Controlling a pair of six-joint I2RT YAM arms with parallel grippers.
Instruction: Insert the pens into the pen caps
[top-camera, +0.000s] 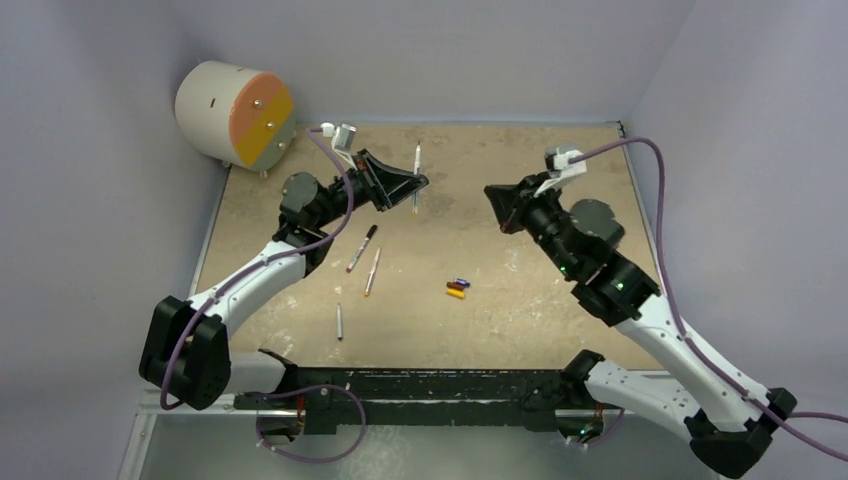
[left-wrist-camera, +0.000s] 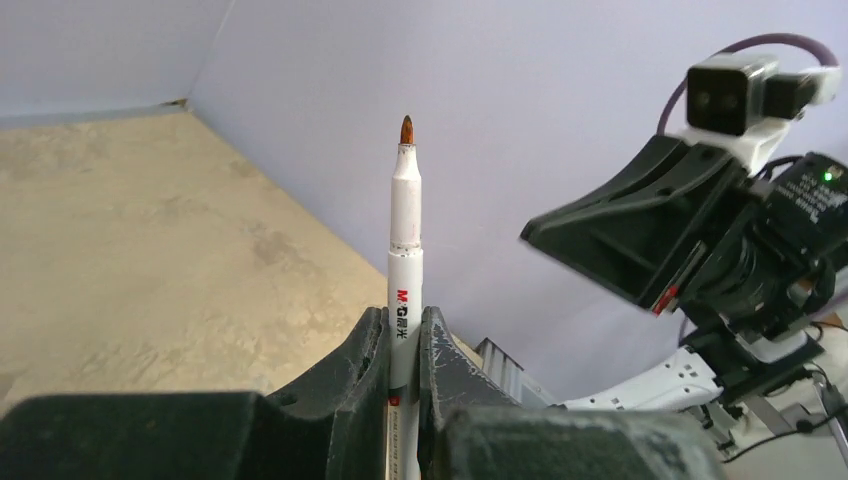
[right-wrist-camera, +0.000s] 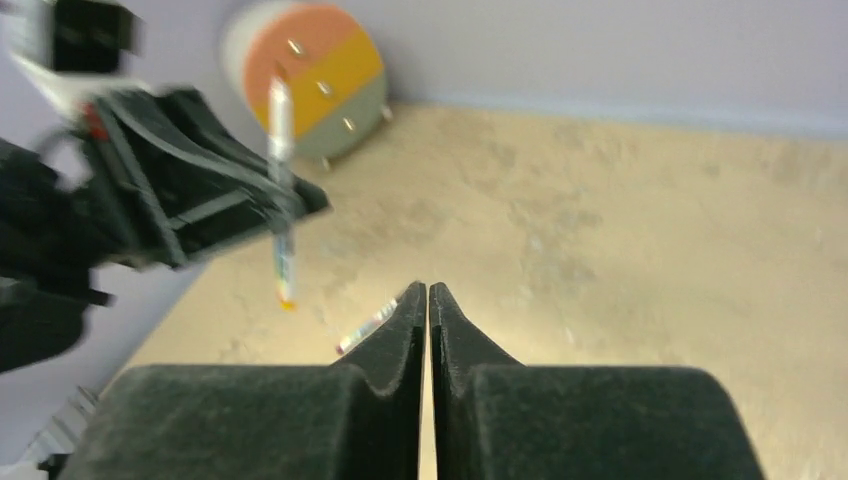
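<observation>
Pen (left-wrist-camera: 405, 240) stands upright in left end effector (left-wrist-camera: 403, 320).

Left gripper (left-wrist-camera: 404, 330) pinching upright white pen (left-wrist-camera: 405, 240), brown tip up, right arm (left-wrist-camera: 740, 250) beyond

Tan table (top-camera: 560, 210) w/ 3 pens (top-camera: 362, 248) & caps (top-camera: 457, 288).

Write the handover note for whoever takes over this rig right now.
Left gripper: shut on a pen, bare tip sticking out past the fingers.
Right gripper: fingers together, empty.
On the table: three pens left of centre, loose caps clustered mid-table.
Done: one pen picked up; another already capped.
Left: fetch a cap, fit it, repeat for the rest.
</observation>
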